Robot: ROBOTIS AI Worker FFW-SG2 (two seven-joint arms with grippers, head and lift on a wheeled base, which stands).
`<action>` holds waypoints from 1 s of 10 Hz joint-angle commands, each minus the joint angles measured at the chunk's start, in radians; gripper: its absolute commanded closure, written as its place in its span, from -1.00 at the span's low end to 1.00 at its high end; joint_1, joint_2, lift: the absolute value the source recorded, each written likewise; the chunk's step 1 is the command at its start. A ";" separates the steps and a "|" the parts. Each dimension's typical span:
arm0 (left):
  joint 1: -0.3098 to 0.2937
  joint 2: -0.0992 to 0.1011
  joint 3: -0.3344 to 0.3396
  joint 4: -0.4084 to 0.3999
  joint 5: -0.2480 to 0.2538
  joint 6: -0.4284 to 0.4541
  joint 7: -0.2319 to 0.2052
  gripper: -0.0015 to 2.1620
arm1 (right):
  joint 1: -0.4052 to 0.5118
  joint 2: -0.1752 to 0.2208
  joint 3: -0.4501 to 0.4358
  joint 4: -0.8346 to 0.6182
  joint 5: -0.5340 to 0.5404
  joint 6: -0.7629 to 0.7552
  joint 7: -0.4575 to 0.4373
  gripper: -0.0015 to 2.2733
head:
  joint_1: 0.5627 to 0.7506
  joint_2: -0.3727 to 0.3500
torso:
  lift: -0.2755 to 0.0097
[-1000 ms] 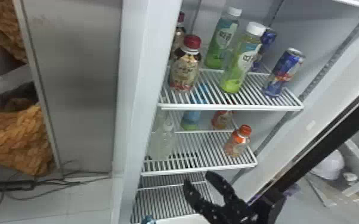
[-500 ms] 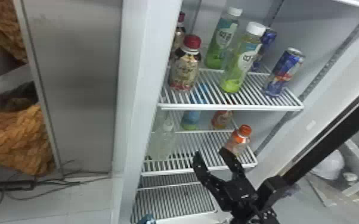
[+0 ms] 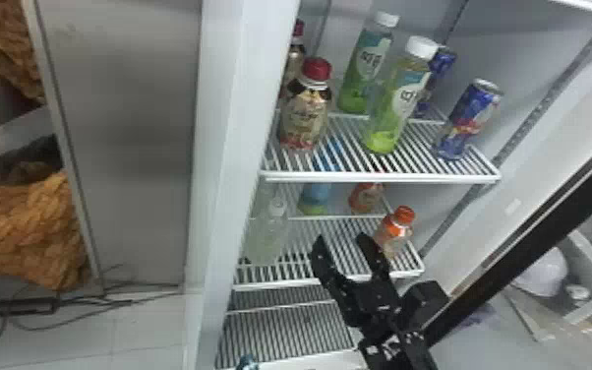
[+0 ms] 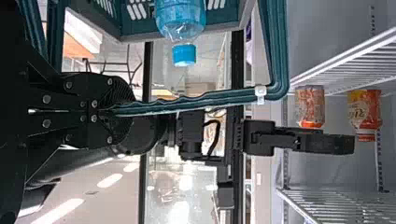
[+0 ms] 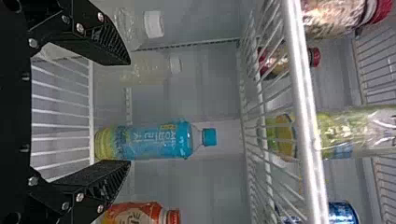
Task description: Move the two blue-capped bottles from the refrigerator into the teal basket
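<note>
Your right gripper has moved deeper toward the middle shelf, fingers wide, facing one blue-capped bottle. Your left gripper pinches the teal basket's handle; the other bottle stands inside.

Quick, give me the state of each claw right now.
Left claw: closed on the teal basket handle.
Right claw: open, holding nothing.

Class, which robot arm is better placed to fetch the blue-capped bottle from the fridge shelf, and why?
Right, I judge: the right tool, open, faces that blue-capped bottle, while the left tool grips the teal basket's handle.
</note>
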 commanded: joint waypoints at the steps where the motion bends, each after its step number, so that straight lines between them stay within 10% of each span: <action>1: -0.002 0.000 0.000 0.000 0.000 0.000 0.001 0.05 | -0.074 0.000 0.020 0.105 -0.001 -0.057 -0.015 -0.76 | 0.41 -0.94 | -0.03; 10: -0.012 -0.002 -0.007 0.000 -0.002 0.000 0.002 0.05 | -0.361 -0.020 0.103 0.446 0.048 -0.138 -0.155 -0.87 | 0.41 -0.94 | -0.03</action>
